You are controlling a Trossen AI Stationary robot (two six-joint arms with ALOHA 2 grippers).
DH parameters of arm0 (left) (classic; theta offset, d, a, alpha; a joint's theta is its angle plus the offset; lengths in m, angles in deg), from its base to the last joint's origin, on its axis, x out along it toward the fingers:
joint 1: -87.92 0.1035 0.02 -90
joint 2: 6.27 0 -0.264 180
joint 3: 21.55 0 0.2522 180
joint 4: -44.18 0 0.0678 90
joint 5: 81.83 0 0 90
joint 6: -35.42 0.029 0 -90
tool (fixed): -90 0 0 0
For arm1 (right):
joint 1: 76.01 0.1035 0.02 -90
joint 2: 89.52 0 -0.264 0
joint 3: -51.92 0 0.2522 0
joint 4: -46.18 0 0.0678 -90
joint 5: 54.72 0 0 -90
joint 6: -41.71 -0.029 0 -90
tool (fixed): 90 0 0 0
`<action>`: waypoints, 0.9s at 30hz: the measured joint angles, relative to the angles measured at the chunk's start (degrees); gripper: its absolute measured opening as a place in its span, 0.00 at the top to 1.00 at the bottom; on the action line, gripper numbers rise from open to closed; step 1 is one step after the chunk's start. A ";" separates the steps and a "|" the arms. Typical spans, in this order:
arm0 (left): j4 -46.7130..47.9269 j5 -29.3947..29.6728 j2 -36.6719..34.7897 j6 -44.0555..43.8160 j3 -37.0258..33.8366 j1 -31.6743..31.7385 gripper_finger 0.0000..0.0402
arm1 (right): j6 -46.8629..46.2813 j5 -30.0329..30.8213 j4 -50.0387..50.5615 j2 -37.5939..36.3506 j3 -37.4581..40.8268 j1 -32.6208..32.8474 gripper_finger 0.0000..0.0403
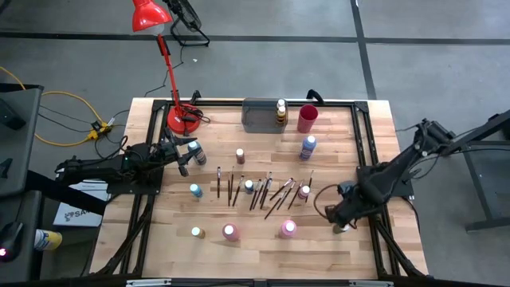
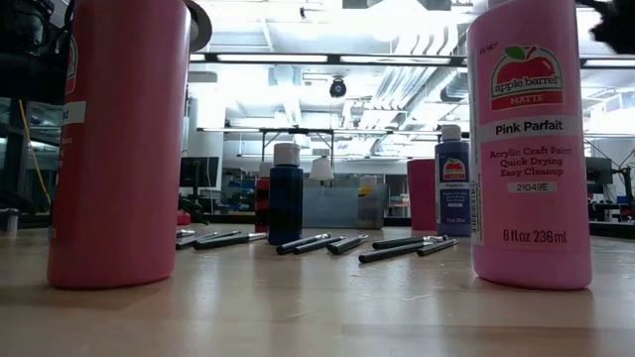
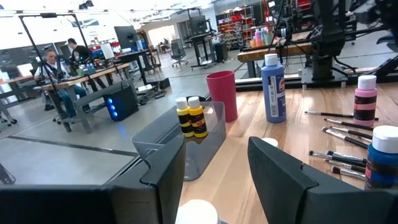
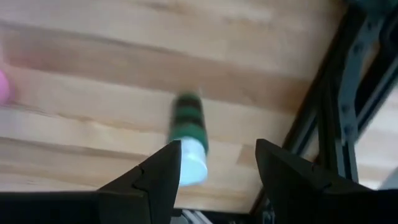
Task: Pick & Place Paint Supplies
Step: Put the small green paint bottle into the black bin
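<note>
Paint bottles stand about the wooden table: two pink ones (image 1: 230,232) (image 1: 288,229) near the front, a blue one (image 1: 307,147) farther back, and yellow ones (image 3: 191,117) in the grey bin (image 1: 259,114). Thin dark paintbrushes (image 1: 263,190) lie in a row at mid-table. My right gripper (image 1: 343,215) points down, open, over a green bottle with a white cap (image 4: 188,140) near the table's right edge. The bottle shows just ahead of the fingers, untouched. My left gripper (image 3: 214,180) waits at the left, level and open, with a white-capped bottle (image 1: 195,149) beside it.
A red cup (image 1: 307,118) stands right of the bin at the far edge. A red desk lamp (image 1: 182,118) has its base at the far left corner. Black frame rails (image 4: 336,118) run along the table's sides, close to the green bottle.
</note>
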 joint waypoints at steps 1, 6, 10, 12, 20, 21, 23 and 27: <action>0.00 0.01 0.00 0.00 -0.01 0.00 0.57 | -0.97 -0.57 -0.58 0.71 0.00 0.68 0.50; 0.00 0.01 0.02 0.02 -0.01 -0.01 0.57 | -3.60 -1.56 -5.67 3.56 -0.05 2.13 0.50; 0.00 0.00 0.01 0.00 -0.01 -0.02 0.57 | -5.12 -1.04 -7.83 4.81 -0.24 2.67 0.50; 0.00 0.01 0.02 0.01 0.00 -0.01 0.57 | -5.62 -1.25 -8.03 5.40 -0.26 2.76 0.50; 0.00 0.02 0.02 0.01 -0.01 0.00 0.57 | -6.93 -0.88 -3.49 5.84 0.04 2.74 0.50; -0.02 0.02 0.02 0.01 -0.01 0.00 0.57 | -7.00 -0.84 -3.37 5.89 0.07 2.76 0.50; 0.00 0.01 0.00 0.00 -0.02 0.00 0.57 | -7.26 -0.75 -3.69 5.83 0.04 2.76 0.50; 0.00 0.01 0.02 0.01 0.00 -0.01 0.57 | -6.54 0.16 -4.25 5.82 0.04 2.74 0.50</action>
